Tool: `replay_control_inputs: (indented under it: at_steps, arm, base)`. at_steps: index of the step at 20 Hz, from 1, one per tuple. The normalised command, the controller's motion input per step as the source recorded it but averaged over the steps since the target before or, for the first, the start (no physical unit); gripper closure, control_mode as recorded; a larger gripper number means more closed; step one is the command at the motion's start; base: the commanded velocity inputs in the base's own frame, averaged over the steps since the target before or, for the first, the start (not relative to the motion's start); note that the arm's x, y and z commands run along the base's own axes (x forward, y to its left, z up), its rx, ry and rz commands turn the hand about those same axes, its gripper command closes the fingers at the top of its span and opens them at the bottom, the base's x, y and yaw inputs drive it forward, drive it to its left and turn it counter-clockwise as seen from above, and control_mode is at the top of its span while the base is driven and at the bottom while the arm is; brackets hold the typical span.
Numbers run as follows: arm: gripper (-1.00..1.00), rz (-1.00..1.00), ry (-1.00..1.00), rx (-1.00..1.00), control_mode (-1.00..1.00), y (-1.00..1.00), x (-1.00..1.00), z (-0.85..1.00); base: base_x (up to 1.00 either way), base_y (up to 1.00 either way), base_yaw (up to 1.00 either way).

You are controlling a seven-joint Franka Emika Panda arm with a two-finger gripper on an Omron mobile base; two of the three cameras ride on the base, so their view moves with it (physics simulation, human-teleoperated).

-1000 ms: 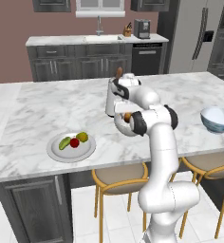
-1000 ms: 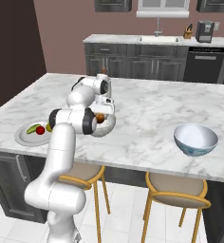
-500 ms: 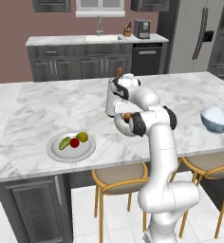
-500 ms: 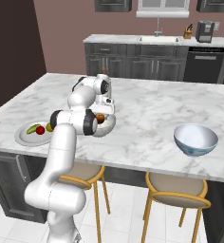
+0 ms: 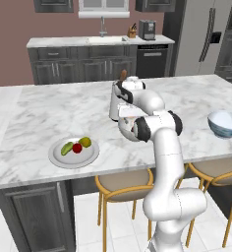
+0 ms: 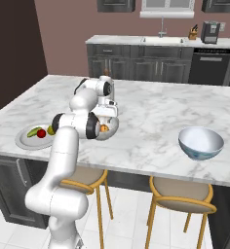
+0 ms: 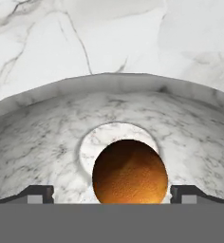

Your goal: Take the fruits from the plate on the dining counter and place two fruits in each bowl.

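Observation:
The orange-brown fruit [image 7: 129, 172] lies at the bottom of the pale speckled bowl [image 7: 42, 137], between the two fingertips of my open gripper [image 7: 112, 195]. A clear gap shows on its left side. From the right base view the same fruit [image 6: 104, 128] sits in that bowl [image 6: 112, 127] under my hand. On the plate [image 5: 59, 158] rest the elongated green fruit [image 5: 67, 148], the round red one [image 5: 77, 147] and the yellow-green one [image 5: 85, 142]. The blue-sided bowl [image 5: 226, 123] stands far right on the dining counter [image 5: 39, 113].
Stools with tan seats [image 5: 124, 181] stand under the counter's near edge. A back counter with a sink [image 5: 103, 40], a knife block and a coffee machine runs along the wall. A steel fridge [image 5: 201, 34] stands at the right.

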Motion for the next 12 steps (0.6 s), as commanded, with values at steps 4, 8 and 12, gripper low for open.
replay_control_inputs:
  at_steps: [4,8,12]
  arm:
    - [-1.00,0.00,-0.06,0.00,-1.00,0.00,-0.33,0.13]
    - [-1.00,0.01,-0.14,0.00,-1.00,0.00,-0.84,0.36]
    - [-1.00,0.06,-0.13,0.00,-1.00,0.11,-1.00,0.27]
  base:
    - [0.00,0.00,0.00]
    - [0.00,0.00,0.00]
    - [0.00,0.00,0.00]
